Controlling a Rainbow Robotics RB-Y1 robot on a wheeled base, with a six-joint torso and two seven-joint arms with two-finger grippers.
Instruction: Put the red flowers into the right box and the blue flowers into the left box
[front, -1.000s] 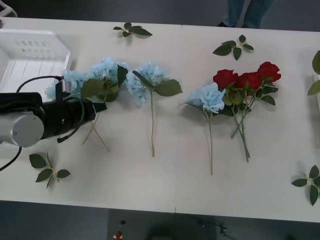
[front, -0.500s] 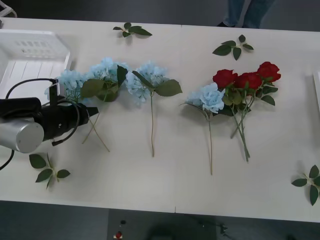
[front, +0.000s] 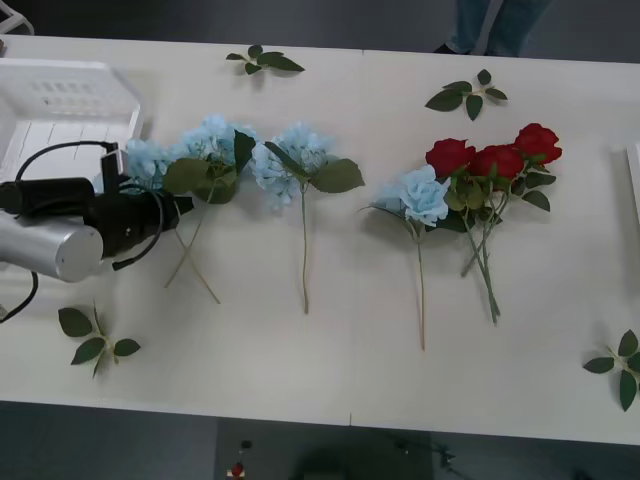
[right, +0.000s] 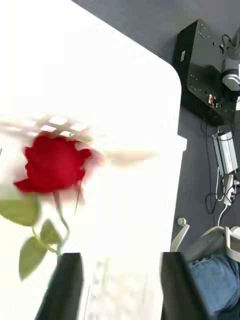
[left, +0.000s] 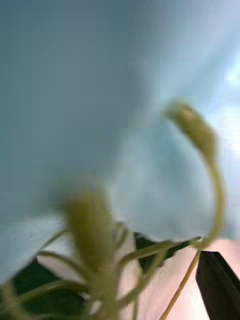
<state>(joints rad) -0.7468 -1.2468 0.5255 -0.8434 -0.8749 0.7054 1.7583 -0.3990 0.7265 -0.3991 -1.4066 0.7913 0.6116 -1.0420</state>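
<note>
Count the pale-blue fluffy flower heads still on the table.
4: one by the left pincer, two just right of it, one touching the roses.

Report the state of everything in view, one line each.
left box, no flowers in its visible part.
blue flowers, all four lying on the table, unboxed.
red flowers, three bunched on the table.
red rose, on a white surface before the right gripper.
left gripper, at the leftmost blue flower's stem.
right gripper, jaws open.
leaf sprigs, loose on the table.
</note>
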